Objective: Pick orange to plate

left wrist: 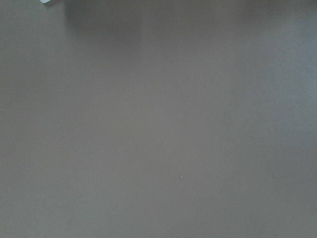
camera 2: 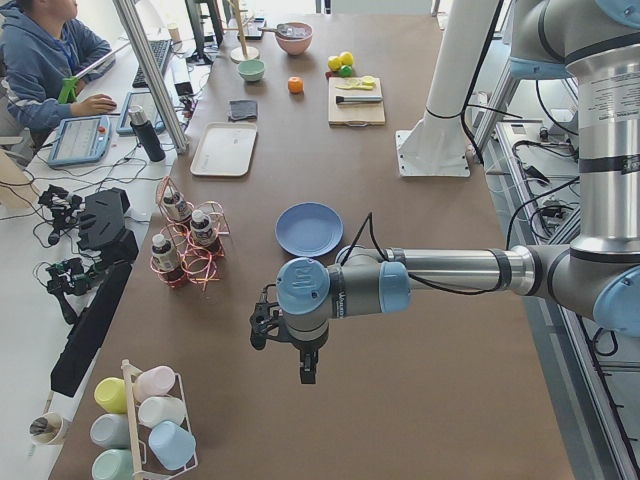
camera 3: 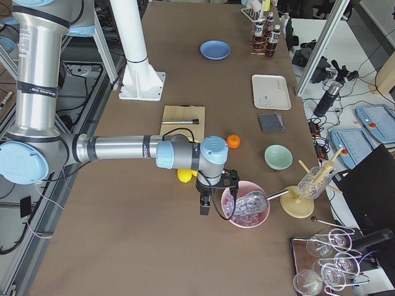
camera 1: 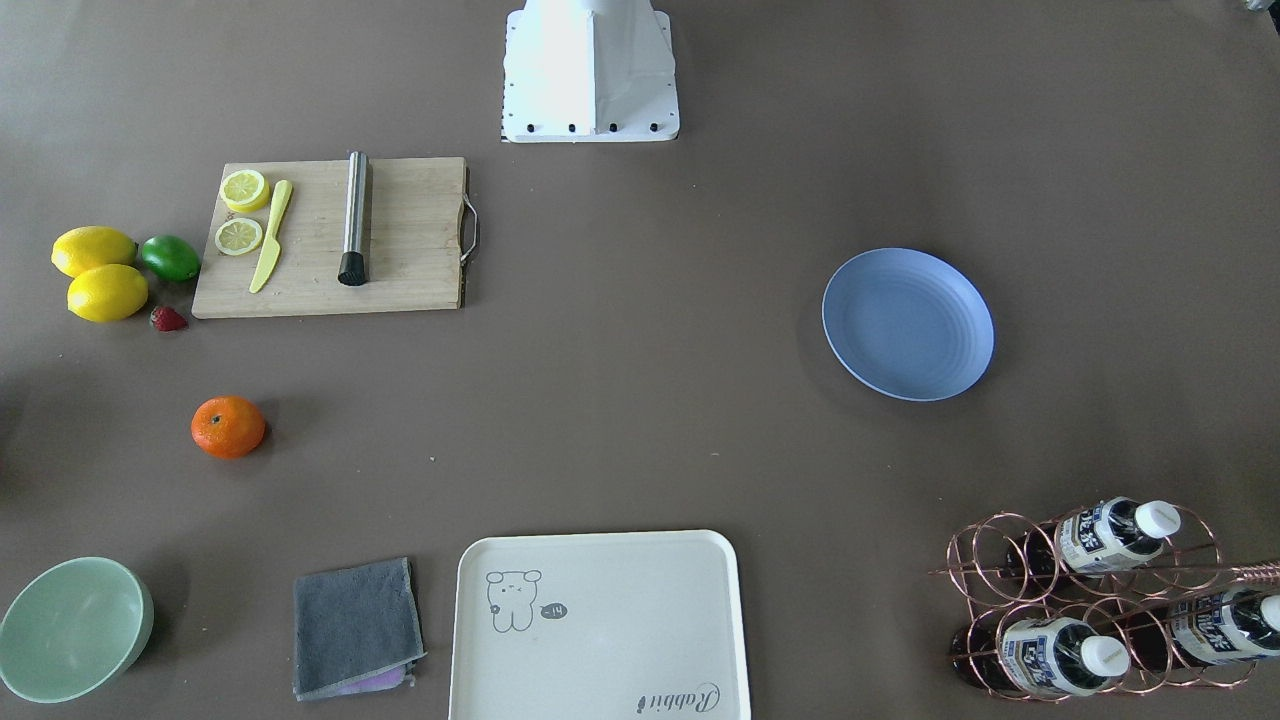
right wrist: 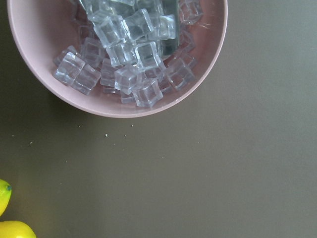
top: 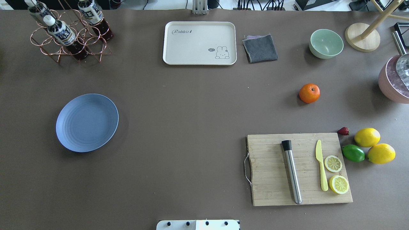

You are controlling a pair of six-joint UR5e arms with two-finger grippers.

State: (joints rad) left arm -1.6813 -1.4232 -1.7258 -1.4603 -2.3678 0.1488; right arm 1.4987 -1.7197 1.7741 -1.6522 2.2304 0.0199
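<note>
1. Overhead exterior: I see the orange [top: 309,93], bright, dimpled, dark-stemmed, on the tabletop's [top: 191,111] right, well apart from the plate [top: 87,122] at left.
2. Left hand [camera 2: 285,342], right hand [camera 3: 213,197]: I cannot tell their opening.

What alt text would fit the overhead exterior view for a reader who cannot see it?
An orange sits alone on the right side of the brown table, far from the empty blue plate on the left. A cutting board nearer the robot holds lemon slices, a yellow knife and a metal rod; no robot arm is in view.
</note>
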